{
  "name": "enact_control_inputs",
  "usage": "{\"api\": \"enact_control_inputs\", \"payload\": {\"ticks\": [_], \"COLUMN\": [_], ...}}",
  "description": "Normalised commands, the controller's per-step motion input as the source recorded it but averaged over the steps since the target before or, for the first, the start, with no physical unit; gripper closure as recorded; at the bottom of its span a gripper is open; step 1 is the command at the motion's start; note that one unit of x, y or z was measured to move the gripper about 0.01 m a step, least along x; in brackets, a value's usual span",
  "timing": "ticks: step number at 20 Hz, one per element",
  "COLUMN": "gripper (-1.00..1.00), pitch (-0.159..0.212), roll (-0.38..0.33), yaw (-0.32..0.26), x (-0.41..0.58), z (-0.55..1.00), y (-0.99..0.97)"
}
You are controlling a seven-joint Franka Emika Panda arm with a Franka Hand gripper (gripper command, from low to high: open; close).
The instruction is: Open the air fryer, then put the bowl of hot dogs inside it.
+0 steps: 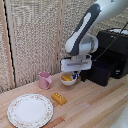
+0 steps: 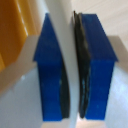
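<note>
The cream-white bowl (image 1: 68,80) with yellow-orange hot dogs (image 1: 66,77) sits on the wooden table in front of the black air fryer (image 1: 114,47). The fryer's drawer (image 1: 101,73) is pulled out toward the bowl; its handle does not stand out against the black front. My gripper (image 1: 75,75) is down at the bowl's side nearer the fryer. In the wrist view the gripper (image 2: 72,75) has its two blue fingers (image 2: 49,75) nearly together on the thin white bowl rim (image 2: 61,12), with hot dogs (image 2: 12,30) beside them. I cannot tell if the bowl is off the table.
A pink mug (image 1: 45,79) stands at the exterior view's left of the bowl. A yellow-orange block (image 1: 59,98) lies in front of it. A large floral-rimmed plate (image 1: 30,110) is at the front left. A woven screen stands behind the table.
</note>
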Motion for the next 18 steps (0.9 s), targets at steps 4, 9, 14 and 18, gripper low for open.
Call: {"api": "enact_control_inputs", "payload": {"ticks": [4, 9, 14, 18], "gripper": [1.00, 1.00, 1.00, 1.00], "pitch": [-0.021, -0.039, -0.020, 0.000], "roll": [-0.002, -0.134, -0.098, 0.029], "yaw": [-0.169, -0.225, -0.202, -0.100], "x": [0.372, 0.317, 0.394, 0.368], "z": [0.64, 0.50, 0.62, 0.80], "y": [-0.02, 0.04, -0.09, -0.65]}}
